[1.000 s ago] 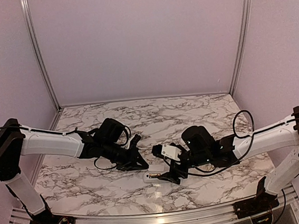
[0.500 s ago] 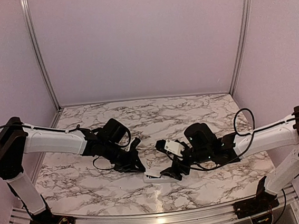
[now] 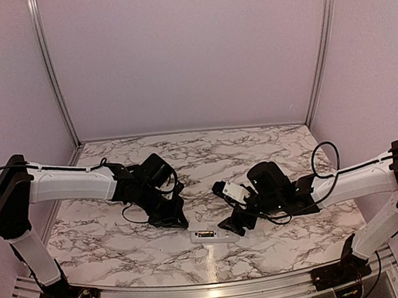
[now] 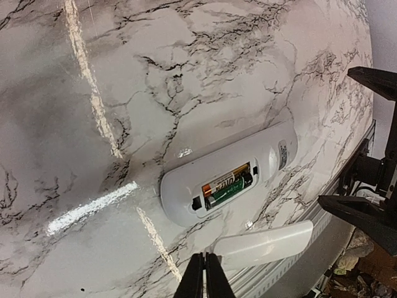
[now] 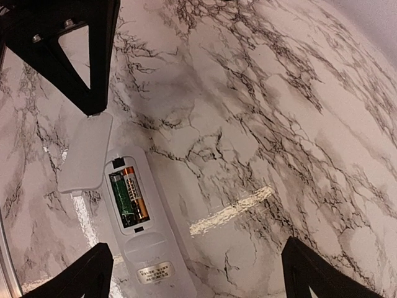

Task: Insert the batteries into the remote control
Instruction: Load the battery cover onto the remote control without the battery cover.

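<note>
The remote control [image 3: 208, 234] lies back-up near the table's front edge, its battery bay uncovered. Two batteries [image 4: 228, 185], one green and one orange-gold, sit side by side in the bay; the right wrist view shows the same batteries [image 5: 129, 197] inside the remote control [image 5: 149, 242]. The white bay cover [image 4: 263, 243] is held up beside the remote. My left gripper [image 4: 205, 261] is shut on the edge of the cover, holding it. My right gripper [image 5: 198, 273] stands wide open above the remote's label end, touching nothing.
The table is marble-patterned [image 3: 207, 159], with a metal rail [image 3: 212, 288] along its front edge close behind the remote. The left gripper [image 3: 179, 218] and right gripper [image 3: 227, 208] flank the remote. Purple walls close in the back and sides.
My right gripper has drawn back up and to the right, uncovering the whole remote. My left gripper has shifted a little and closed fully.
</note>
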Motion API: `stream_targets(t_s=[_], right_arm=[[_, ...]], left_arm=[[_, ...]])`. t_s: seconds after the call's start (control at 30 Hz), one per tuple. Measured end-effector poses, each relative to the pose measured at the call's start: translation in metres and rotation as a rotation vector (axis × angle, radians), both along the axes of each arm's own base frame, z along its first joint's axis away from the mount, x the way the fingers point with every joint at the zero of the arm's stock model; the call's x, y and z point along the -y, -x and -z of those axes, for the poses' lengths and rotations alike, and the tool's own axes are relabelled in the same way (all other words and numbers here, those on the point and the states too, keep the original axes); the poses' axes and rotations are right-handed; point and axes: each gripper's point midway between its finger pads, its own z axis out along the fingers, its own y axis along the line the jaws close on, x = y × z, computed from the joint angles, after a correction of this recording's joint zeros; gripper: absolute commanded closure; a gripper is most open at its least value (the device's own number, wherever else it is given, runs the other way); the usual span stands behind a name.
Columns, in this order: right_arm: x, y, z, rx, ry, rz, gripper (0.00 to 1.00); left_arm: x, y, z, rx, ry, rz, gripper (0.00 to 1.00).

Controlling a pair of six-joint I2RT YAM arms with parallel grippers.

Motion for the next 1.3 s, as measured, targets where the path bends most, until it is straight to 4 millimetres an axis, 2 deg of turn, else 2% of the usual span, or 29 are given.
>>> stream_targets(t_s=[0.2, 0.43, 0.77, 0.93, 1.1, 1.3], right_arm=[[-0.004, 0.006, -0.001, -0.02, -0.017, -0.037, 0.14], [-0.012, 0.022, -0.003, -0.047, -0.042, -0.125, 0.16], [-0.02, 0.03, 0.024, -0.083, 0.037, -0.161, 0.22], [-0.019, 0.029, 0.026, -0.082, 0.059, -0.159, 0.23], [-0.032, 0.027, 0.025, -0.056, 0.073, -0.187, 0.24], [-0.047, 0.031, 0.033, -0.045, 0.105, -0.247, 0.26]], left_arm=[[0.005, -0.001, 0.002, 0.006, -0.023, -0.011, 0.97], [0.006, -0.002, 0.025, -0.022, -0.075, -0.023, 0.97], [0.006, -0.004, 0.029, -0.021, -0.092, -0.036, 0.97], [0.008, -0.005, 0.031, -0.023, -0.094, -0.036, 0.96], [0.01, -0.004, 0.033, -0.026, -0.096, -0.033, 0.97], [0.01, -0.004, 0.034, -0.029, -0.098, -0.033, 0.97]])
